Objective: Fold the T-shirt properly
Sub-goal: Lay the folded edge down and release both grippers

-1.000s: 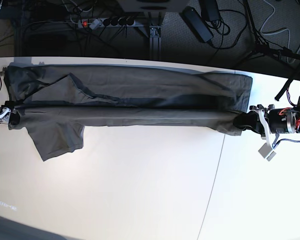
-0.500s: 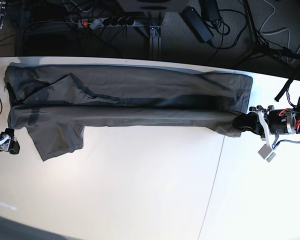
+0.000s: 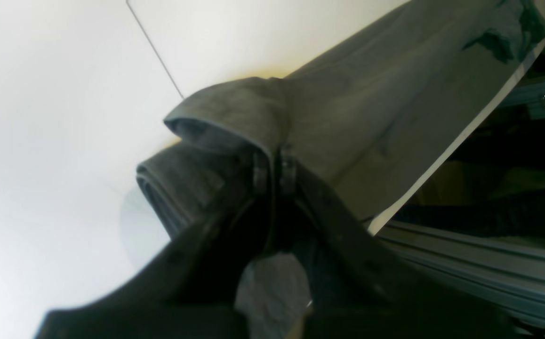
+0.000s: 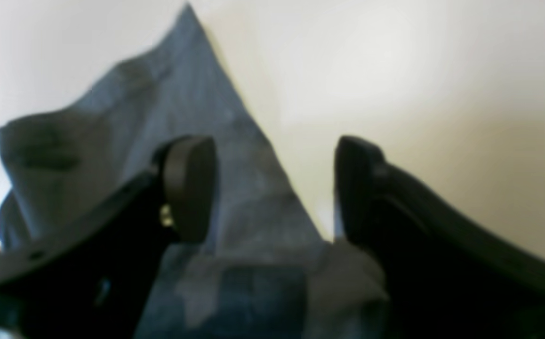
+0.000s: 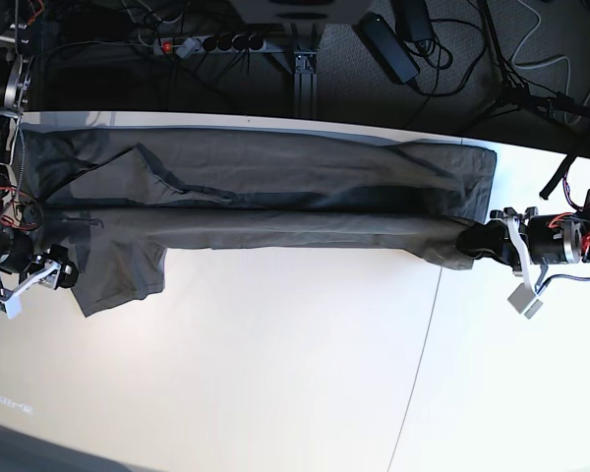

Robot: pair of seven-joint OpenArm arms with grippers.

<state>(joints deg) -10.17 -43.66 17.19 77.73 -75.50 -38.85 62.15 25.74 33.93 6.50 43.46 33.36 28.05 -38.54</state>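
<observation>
Right now our right gripper point(image 4: 275, 188) sits at the sleeve corner with jaws apart and nothing between them; the sleeve point(image 5: 118, 275) lies flat on the white table point(image 5: 275, 374) just under its fingers point(image 4: 190, 186). A second ago this same gripper was pinching the shirt edge at that end, so it has let go and shifted down toward the sleeve.

Our left gripper point(image 3: 272, 172) is unchanged: jaws clamped on the rolled hem end of the T-shirt point(image 5: 275, 197), fabric bunched over the pads in the wrist view.

Further back, the T-shirt stretches as a long band across the far half of the table, near edge folded over lengthwise, collar end toward the right gripper, hem toward the left. The loose sleeve pokes out below the fold line.

We read this as: lengthwise fold done on one side, tension now held from the left end only. Next likely move is grabbing the sleeve and tucking it in. Risk: fold slackens with one end free
</observation>
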